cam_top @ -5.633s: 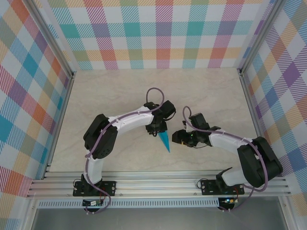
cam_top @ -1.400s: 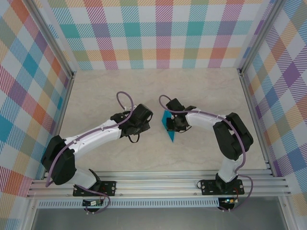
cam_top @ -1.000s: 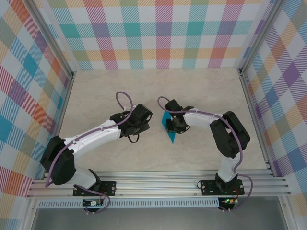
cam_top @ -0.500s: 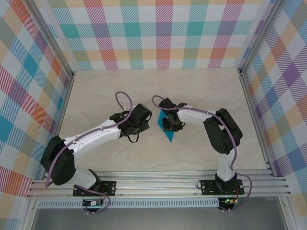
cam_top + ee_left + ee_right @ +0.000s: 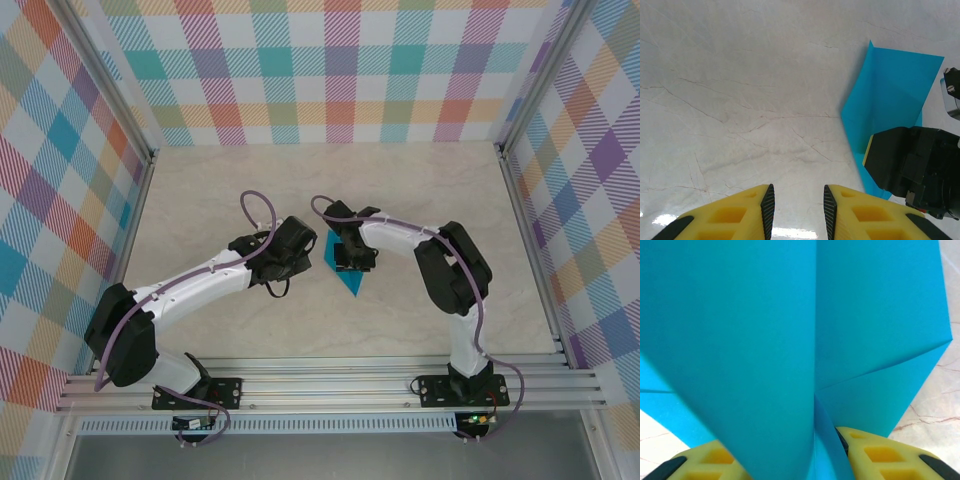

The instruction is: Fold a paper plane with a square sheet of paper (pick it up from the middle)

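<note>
**Left claw.** My left claw [image 5: 797, 194] hangs over the bare marble-patterned tabletop [image 5: 740, 100]. Its two yellow fingers [image 5: 752, 212] stand partly apart with a clear gap between the pads. Nothing is in that gap and it has hold of nothing. The table surface shows plainly between the pads.

**Right claw.** My right claw [image 5: 346, 258] sits directly on the paper plane [image 5: 348, 277], near the middle of the table. In the right wrist view its yellow fingers [image 5: 875, 456] straddle the plane's centre crease, one on each side of it. The fingers are visibly spread. The left finger is half covered by a paper flap and the pads' inner faces are hidden. I cannot tell whether the claw is pinching the fold or standing loose around it.

**Task item.** The paper plane [image 5: 892, 95] is teal-blue and folded to a narrow dart with straight creases. From above, its point faces the near edge where my bases are bolted, and its wider end lies under the right claw. From the right wrist, one layer rises steeply on the left of the crease, and a wing corner [image 5: 940, 347] juts out on the right. The plane lies just to the right of my left claw, and apart from it.
</note>
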Controlling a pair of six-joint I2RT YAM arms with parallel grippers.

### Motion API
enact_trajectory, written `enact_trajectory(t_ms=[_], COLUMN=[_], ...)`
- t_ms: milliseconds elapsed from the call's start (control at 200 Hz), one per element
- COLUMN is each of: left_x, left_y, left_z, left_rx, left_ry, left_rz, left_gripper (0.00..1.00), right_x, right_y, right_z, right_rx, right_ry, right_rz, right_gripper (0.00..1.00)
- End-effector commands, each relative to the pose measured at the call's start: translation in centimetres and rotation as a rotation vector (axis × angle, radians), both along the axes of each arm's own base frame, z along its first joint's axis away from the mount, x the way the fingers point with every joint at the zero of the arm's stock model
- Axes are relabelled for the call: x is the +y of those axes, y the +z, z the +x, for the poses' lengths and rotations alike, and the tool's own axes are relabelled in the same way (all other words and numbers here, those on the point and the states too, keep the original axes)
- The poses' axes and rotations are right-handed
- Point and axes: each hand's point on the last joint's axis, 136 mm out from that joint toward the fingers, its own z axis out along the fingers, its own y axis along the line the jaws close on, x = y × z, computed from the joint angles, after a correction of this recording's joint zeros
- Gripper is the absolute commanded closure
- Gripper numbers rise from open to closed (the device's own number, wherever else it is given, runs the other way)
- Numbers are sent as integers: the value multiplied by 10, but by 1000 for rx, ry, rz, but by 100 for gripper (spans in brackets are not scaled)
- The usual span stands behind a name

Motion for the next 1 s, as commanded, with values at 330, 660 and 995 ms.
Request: enact_trajectory(t_ms=[330,660,995], left_x=[13,12,17], left_y=[4,2,10], left_z=[2,2,4], left_rx=[-10,-7,-41], left_ry=[29,25,20], left_rz=[22,15,34], left_gripper=[66,66,66], right_x=[-14,-12,-2], right_y=[-7,-35,33], right_z=[1,-9,5], right_rx=[-27,40,-83], right_ry=[-74,-81,-47], right_rz=[-83,-100,-6], right_gripper=[59,58,41])
